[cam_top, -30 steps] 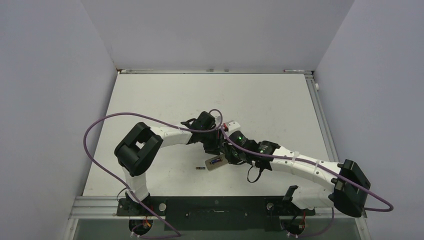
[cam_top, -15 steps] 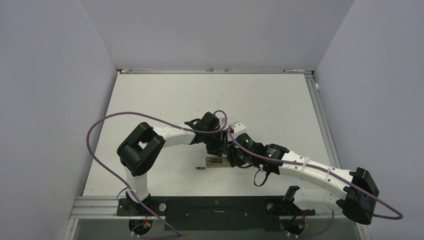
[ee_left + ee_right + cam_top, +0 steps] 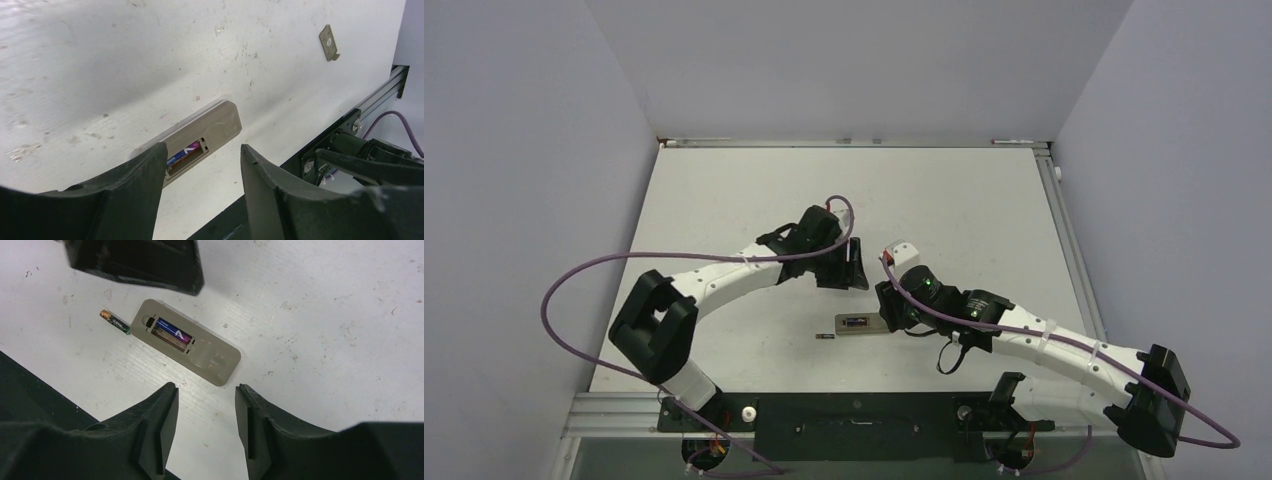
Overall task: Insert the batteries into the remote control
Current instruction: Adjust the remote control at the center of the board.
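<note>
The remote control (image 3: pixel 189 341) lies back up on the table, its battery recess uncovered. One of the batteries (image 3: pixel 172 330), purple-blue, sits in the recess. The other (image 3: pixel 114 321) lies loose on the table, touching the remote's end. My right gripper (image 3: pixel 206 387) hovers open just off the remote's other end, with nothing between its fingers. My left gripper (image 3: pixel 202 150) is open and empty too, above the remote (image 3: pixel 205 127) and behind it in the top view. From above, the remote (image 3: pixel 856 324) sits in front of the left gripper (image 3: pixel 854 268) and to the left of the right gripper (image 3: pixel 886 312).
A small flat grey cover piece (image 3: pixel 328 42) lies apart on the table in the left wrist view. The black rail (image 3: pixel 854 412) with the arm bases runs along the near edge, close to the remote. Purple cables (image 3: pixel 584 290) loop off both arms.
My right gripper has opened and drawn back from the remote. The left arm has lifted off the remote and swung back and left. The remote now shows uncovered.
</note>
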Available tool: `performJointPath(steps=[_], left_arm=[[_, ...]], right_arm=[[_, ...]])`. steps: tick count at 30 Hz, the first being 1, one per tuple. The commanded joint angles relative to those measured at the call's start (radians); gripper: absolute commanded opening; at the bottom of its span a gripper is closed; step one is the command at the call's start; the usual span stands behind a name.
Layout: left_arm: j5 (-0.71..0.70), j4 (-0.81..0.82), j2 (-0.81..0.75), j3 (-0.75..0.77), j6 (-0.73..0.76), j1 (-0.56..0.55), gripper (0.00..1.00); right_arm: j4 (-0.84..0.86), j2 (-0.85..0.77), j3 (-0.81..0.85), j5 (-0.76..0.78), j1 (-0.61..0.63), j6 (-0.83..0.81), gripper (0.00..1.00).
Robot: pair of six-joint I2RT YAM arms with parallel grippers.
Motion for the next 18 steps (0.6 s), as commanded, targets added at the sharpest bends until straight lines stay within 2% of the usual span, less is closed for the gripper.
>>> performJointPath(steps=[1,4,7,13,18], left_arm=[[-0.074,-0.059,-0.128,-0.036,0.035,0.041,0.53],[-0.085,-0.074,-0.196,-0.073,0.041,0.058,0.53],[-0.09,-0.098,-0.259,-0.112,0.043,0.063,0.53],[-0.094,-0.106,-0.354,-0.221,0.025,0.063,0.53],[-0.1,-0.093,-0.405,-0.299,0.009,0.063,0.52]], right_arm=[[0.041,-0.022,0.02,0.02,-0.011,-0.036,0.48],[0.078,-0.039,-0.001,0.004,-0.021,-0.015,0.55],[0.087,-0.023,0.0,-0.023,-0.03,0.003,0.55],[0.126,0.019,-0.001,-0.087,-0.029,0.046,0.5],[0.178,0.06,-0.018,-0.15,-0.018,0.088,0.38]])
